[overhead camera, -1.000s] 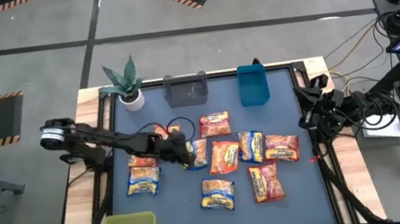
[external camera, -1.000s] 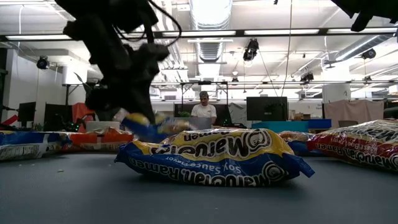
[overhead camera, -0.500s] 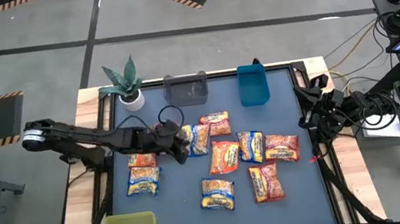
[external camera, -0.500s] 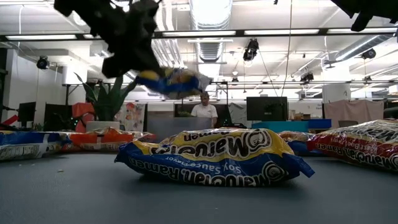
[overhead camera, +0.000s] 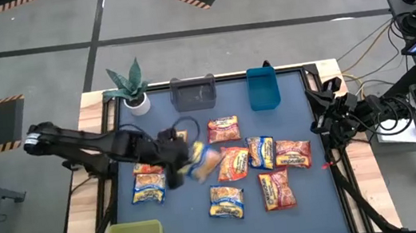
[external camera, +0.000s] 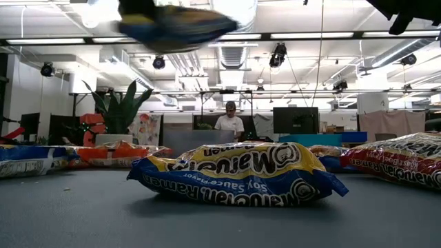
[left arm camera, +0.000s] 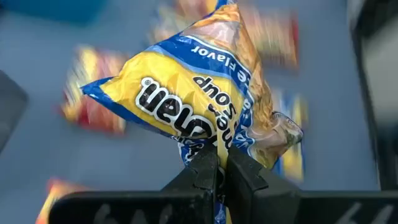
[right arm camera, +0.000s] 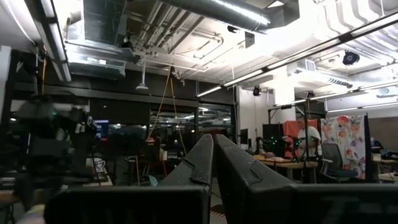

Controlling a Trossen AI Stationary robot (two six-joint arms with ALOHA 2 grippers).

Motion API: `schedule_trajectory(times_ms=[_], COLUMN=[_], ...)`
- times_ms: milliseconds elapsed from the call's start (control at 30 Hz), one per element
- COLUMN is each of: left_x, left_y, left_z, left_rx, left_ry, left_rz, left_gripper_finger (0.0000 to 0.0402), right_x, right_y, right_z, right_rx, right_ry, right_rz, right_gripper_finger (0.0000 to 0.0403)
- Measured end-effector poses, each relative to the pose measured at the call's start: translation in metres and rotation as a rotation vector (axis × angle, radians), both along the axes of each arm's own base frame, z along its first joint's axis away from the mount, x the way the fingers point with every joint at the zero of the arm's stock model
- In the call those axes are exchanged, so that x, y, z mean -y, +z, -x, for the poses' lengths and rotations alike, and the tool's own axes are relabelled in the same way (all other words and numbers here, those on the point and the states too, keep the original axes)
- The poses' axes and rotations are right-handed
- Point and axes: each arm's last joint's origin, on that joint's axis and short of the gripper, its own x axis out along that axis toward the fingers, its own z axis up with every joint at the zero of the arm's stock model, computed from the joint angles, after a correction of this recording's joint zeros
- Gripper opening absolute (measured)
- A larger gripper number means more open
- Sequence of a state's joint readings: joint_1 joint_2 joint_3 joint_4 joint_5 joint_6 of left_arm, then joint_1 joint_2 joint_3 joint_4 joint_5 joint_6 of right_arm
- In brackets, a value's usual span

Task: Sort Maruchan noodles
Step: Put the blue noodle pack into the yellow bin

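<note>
A yellow-and-blue packet [left arm camera: 205,106] is clamped at one edge between the jaws of the left gripper [left arm camera: 216,167] and held above the worktop [overhead camera: 181,216], left of centre in the high view. The other packets [overhead camera: 266,157] lie spread across the middle. The right gripper [right arm camera: 213,163], jaws together, is parked at the right edge.

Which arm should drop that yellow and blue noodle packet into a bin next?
Left. The left gripper already pinches the yellow and blue packet above the table, while the right gripper waits at the table's right edge.
</note>
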State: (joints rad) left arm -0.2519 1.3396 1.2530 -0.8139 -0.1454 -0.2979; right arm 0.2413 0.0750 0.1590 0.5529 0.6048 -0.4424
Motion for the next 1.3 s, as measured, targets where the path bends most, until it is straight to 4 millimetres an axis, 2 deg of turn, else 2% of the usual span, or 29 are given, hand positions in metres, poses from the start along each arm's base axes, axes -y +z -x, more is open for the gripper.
schedule_trajectory(times_ms=[167,333,467,700,867,1033,1300], left_x=[0.031,0.076,0.103,0.161,0.176,0.191,0.202], left_y=[0.016,0.025,0.016,-0.009,-0.013,-0.013,-0.014], left_z=[0.022,0.036,0.042,0.066,0.081,0.102,0.121], left_rx=[-0.381,-0.559,-0.605,-0.658,-0.678,-0.677,-0.691], left_ry=[-0.221,-0.426,-0.424,-0.556,-0.470,-0.484,-0.433], left_rz=[-0.130,-0.241,-0.205,-0.323,-0.286,-0.285,-0.256], left_gripper_finger=[0.0000,0.0000,0.0000,0.0000,0.0000,0.0000,0.0000], right_x=[0.000,0.000,0.000,0.000,0.000,0.000,0.000], right_y=[0.000,0.000,0.000,0.000,0.000,0.000,0.000], right_z=[0.000,0.000,0.000,0.000,0.000,0.000,0.000], right_rx=[-0.003,-0.004,-0.004,-0.003,0.001,0.008,0.012], right_ry=[-0.002,-0.002,-0.002,-0.002,0.003,0.007,0.012], right_rz=[0.002,0.003,0.003,0.003,-0.004,-0.012,-0.019], right_gripper_finger=[0.0009,0.0009,0.0009,0.0009,0.0009,0.0009,0.0009])
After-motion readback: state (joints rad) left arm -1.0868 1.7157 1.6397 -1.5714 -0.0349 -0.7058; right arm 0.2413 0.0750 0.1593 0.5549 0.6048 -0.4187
